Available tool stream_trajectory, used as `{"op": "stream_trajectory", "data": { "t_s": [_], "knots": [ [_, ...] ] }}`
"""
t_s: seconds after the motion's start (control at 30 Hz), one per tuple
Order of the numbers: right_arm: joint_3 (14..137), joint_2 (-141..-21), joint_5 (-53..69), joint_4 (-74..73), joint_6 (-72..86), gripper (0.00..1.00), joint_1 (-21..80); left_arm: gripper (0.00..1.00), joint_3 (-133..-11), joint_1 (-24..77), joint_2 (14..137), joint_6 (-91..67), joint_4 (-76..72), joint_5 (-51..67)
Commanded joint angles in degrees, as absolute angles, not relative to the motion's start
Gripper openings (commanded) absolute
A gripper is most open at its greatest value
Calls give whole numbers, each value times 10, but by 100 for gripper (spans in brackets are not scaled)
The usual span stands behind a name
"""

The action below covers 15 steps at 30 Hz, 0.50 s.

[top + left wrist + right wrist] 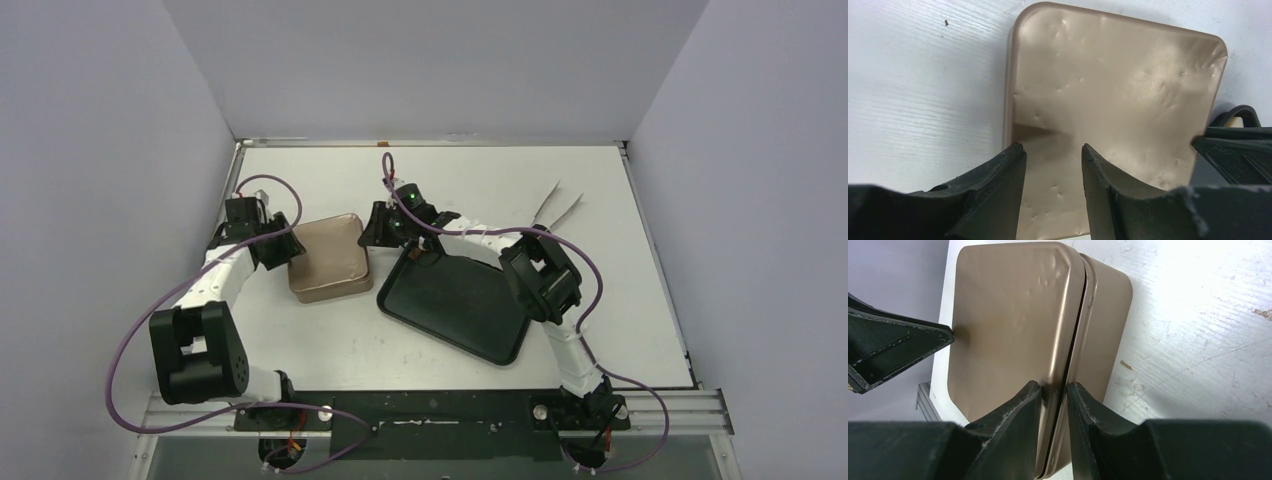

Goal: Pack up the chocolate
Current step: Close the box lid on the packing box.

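The right tool (1053, 387) is clenched on the rim of the lid (1003, 315), one finger on its top face, the other at the seam above the tin (1105, 325). The left tool (1053, 150) is released, its fingers parted over the lid's left edge. Lid and tin are gold-brown and square with rounded corners; the lid is dimpled and has a dull sheen. A glossy black tray (455, 305) lies just to the right, nearer the near edge of the white surface (480, 180). Behind both, the surface runs to its far edge. The chocolate is hidden in every view.

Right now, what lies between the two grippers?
The gold-brown tin lies between the left gripper and the right gripper; the top view shows it.
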<state>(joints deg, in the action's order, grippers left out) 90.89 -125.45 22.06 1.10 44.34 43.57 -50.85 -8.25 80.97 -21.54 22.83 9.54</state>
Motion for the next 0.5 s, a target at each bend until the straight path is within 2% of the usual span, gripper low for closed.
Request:
{"op": "stream_trajectory", "data": {
  "t_s": [0.0, 0.37, 0.47],
  "knots": [
    [894, -1231, 178, -4, 426, 26, 430, 42, -516, -82, 820, -232, 189, 134],
    [882, -1219, 169, 15, 426, 24, 430, 40, -514, -82, 826, -243, 163, 160],
    [880, -1214, 164, 16, 426, 24, 430, 44, -514, -82, 824, -249, 157, 172]
  ]
}}
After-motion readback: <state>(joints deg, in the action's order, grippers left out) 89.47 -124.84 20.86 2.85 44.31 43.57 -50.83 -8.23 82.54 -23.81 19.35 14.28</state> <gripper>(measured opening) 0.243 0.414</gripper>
